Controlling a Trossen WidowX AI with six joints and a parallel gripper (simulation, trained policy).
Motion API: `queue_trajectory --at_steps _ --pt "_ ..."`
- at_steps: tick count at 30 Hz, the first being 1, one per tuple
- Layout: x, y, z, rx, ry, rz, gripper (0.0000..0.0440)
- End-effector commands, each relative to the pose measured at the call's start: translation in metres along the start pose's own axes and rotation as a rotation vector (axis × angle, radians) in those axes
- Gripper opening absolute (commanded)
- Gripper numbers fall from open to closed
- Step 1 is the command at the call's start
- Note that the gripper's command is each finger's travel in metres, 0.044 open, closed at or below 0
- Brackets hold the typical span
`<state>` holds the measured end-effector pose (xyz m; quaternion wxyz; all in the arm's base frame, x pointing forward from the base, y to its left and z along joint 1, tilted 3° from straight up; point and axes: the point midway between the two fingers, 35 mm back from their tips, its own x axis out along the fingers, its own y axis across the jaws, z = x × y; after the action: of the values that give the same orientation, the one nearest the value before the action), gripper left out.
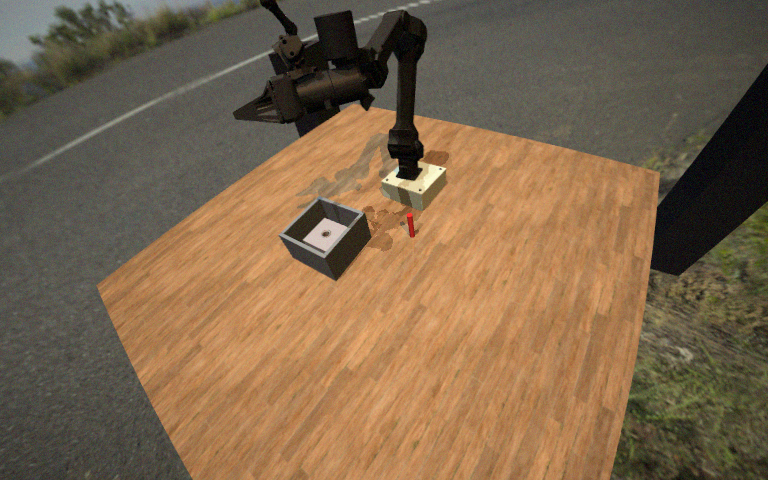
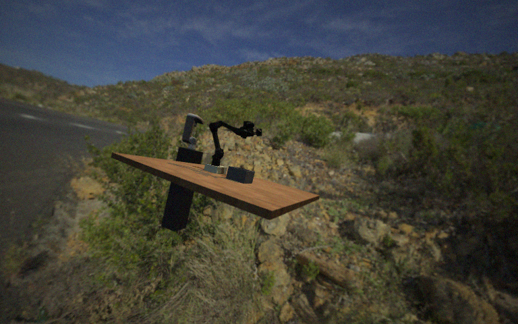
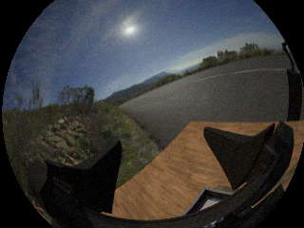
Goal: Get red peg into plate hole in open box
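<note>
1. Outdoors, beside a grey road with scrub and a rocky hillside, a wooden table [image 1: 407, 350] [image 2: 228, 191] [image 3: 166, 180] bears the equipment.
2. Leftmost in the top view, the black gripper [image 1: 240, 114] [image 2: 260, 131] [image 3: 163, 139] is raised well above the table, its fingers spread wide with nothing between them.
3. Next comes an open grey box [image 1: 335, 261] [image 2: 239, 174] [image 3: 197, 201]. At its bottom lies a pale plate [image 1: 317, 240] [image 3: 209, 204], with a small round hole near the middle; no peg stands in it.
4. Farther right, the black arm [image 1: 405, 93] [image 2: 216, 141] rises from a cream base block [image 1: 433, 189] [image 2: 210, 168].
5. Just in front of that block, the red peg [image 1: 411, 225] stands upright on the table, outside the box, apart from the gripper.
</note>
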<state>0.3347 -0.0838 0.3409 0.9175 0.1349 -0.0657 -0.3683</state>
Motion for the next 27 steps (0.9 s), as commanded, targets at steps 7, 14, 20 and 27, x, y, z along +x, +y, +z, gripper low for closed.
queue_trajectory --at_steps 7,14,20,27 --pt "-0.022 0.032 -0.075 -0.077 0.293 0.122 0.0440" --pt "-0.051 0.037 -0.129 -0.132 0.529 0.158 0.0440" --pt "-0.083 0.030 -0.168 -0.173 0.735 0.147 0.0440" --pt "-0.124 0.010 -0.204 -0.215 0.967 0.076 0.0440"
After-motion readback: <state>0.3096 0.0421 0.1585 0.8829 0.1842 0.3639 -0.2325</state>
